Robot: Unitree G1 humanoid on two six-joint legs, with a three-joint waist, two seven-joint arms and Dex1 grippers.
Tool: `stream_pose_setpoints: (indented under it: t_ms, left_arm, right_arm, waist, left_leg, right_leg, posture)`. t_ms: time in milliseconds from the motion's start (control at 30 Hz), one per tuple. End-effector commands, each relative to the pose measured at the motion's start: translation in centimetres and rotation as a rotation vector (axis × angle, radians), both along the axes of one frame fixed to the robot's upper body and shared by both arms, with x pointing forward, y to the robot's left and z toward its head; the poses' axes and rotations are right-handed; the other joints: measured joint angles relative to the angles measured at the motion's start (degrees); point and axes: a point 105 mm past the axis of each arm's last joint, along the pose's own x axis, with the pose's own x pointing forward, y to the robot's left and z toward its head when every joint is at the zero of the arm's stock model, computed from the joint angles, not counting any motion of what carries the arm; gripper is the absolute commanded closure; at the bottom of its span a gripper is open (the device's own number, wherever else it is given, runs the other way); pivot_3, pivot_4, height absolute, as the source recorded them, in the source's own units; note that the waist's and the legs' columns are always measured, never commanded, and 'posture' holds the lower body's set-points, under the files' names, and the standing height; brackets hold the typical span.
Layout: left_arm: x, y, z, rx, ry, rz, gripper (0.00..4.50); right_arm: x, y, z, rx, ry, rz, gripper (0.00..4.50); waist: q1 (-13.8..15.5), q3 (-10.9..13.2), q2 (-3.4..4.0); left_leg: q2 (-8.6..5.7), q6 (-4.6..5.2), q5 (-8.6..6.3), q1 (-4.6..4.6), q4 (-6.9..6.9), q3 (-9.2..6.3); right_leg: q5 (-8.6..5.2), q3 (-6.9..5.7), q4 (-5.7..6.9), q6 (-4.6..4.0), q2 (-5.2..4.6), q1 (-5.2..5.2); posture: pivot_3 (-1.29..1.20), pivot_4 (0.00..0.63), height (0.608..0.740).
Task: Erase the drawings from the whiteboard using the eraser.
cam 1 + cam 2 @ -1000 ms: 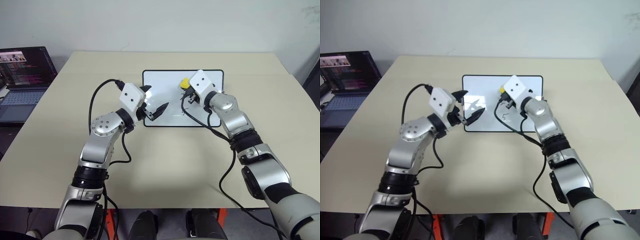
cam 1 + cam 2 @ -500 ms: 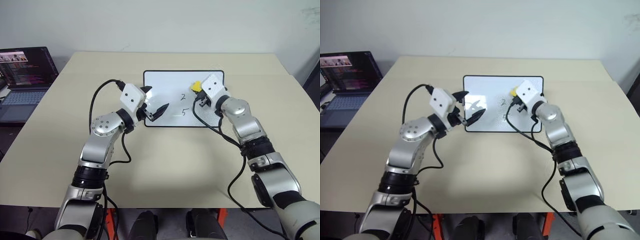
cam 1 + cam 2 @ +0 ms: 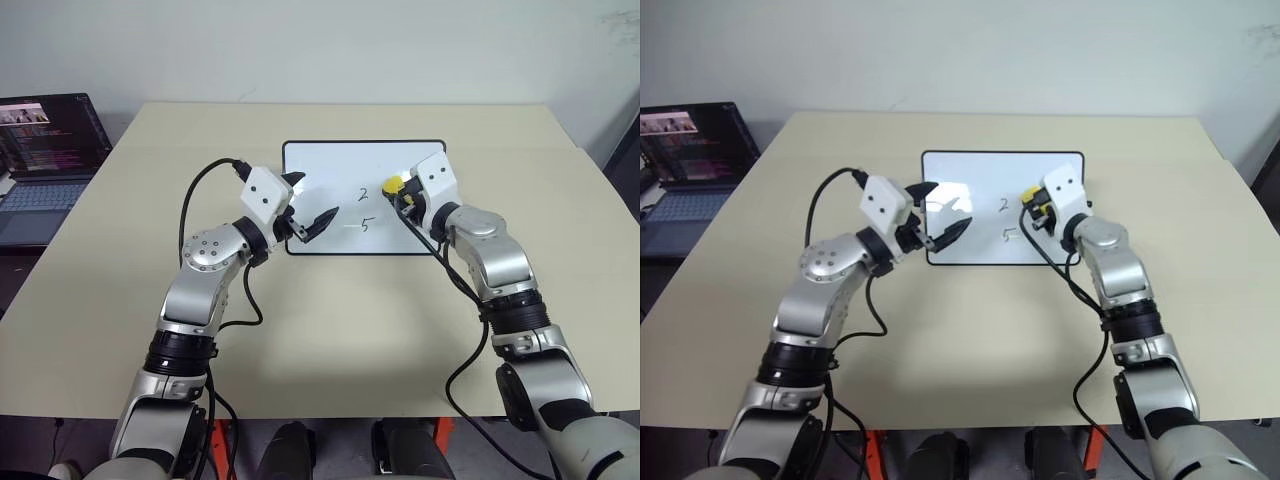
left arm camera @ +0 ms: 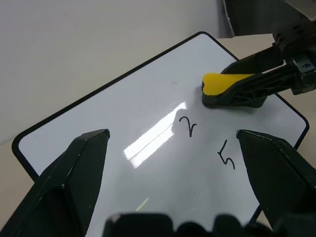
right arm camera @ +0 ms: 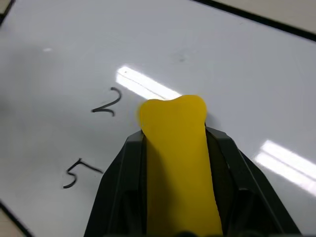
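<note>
The whiteboard (image 3: 325, 165) lies flat at the middle of the table. Two drawings show on it, a black "2" (image 3: 365, 193) and below it a "5" (image 3: 366, 225) with a faint dash to its left. My right gripper (image 3: 399, 191) is shut on the yellow eraser (image 3: 393, 184), whose tip sits on the board just right of the "2" (image 5: 105, 106). In the right wrist view the eraser (image 5: 178, 163) is squeezed between both fingers. My left gripper (image 3: 309, 200) stands open over the board's left part, with nothing in it.
An open laptop (image 3: 45, 150) stands off the table's left side. Black cables hang from both wrists over the beige table (image 3: 330, 330). The board lies toward the table's far half, with bare tabletop on both sides and in front.
My right gripper has slid the eraser to the right and nearer across the board and rolled its wrist. The "2", hidden by the arm before, now shows with the "5". The left arm stayed still.
</note>
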Motion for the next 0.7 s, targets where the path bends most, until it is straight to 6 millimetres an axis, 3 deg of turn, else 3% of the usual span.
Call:
stream_pose_setpoints:
  t_ms: [33, 333, 700]
  left_arm:
    - [-0.9, 0.2, 0.7, -0.004, -0.023, -0.011, 0.00]
    - [-1.6, 1.3, -0.6, -0.005, 0.029, 0.044, 0.00]
    - [-1.6, 1.5, -0.7, -0.007, 0.038, 0.060, 0.00]
  right_arm:
    - [-0.5, 0.3, 1.5, 0.031, -0.034, 0.009, 3.20]
    - [-0.4, 0.0, 2.2, 0.036, -0.049, -0.013, 3.20]
    - [-0.1, 0.5, 3.3, 0.038, -0.072, -0.004, 3.20]
  waist:
    - [-0.1, 0.0, 0.00]
    - [-0.1, 0.0, 0.00]
    - [-0.1, 0.0, 0.00]
  left_leg:
    - [0.00, 0.00, 0.00, -0.01, -0.01, 0.00]
    - [0.00, 0.01, -0.01, -0.02, -0.03, 0.00]
    - [0.00, 0.01, -0.01, -0.02, -0.04, 0.00]
  right_leg:
    - [0.00, 0.00, -0.01, 0.00, 0.00, -0.01]
    - [0.00, 0.00, -0.04, 0.00, 0.00, -0.02]
    - [0.00, -0.01, -0.06, 0.00, 0.00, -0.02]
  posture:
    - [0.00, 0.150, 0.740]
    - [0.00, 0.150, 0.740]
    - [0.00, 0.150, 0.740]
